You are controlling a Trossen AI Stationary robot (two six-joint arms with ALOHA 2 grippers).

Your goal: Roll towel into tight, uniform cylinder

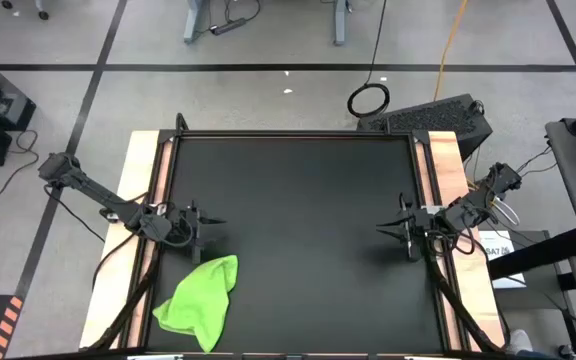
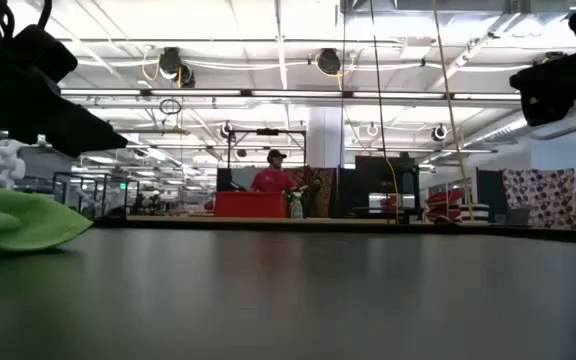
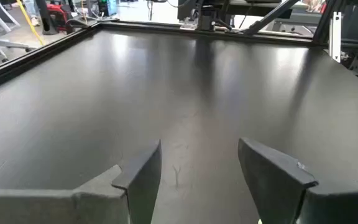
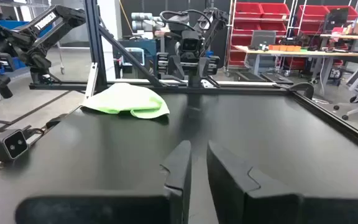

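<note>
Beyond the black table (image 1: 298, 200) lies a grey floor (image 1: 268, 40) crossed by dark lines. Behind the table, red shelving bins (image 4: 263, 25), a desk (image 4: 291, 53), and bright ceiling lights (image 2: 278, 20) overhead.

The left tool (image 1: 211, 222) hangs at the left edge with its fingers (image 3: 143, 180) spread apart, gripping nothing. The right tool (image 1: 383, 230) waits opposite at the right edge, fingers (image 4: 180, 167) nearly together and empty.

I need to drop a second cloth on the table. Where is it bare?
The black table is bare between the left pincer and right pincer, and back to the far rim. Only the near-left corner is crowded, by the crumpled towel.
</note>
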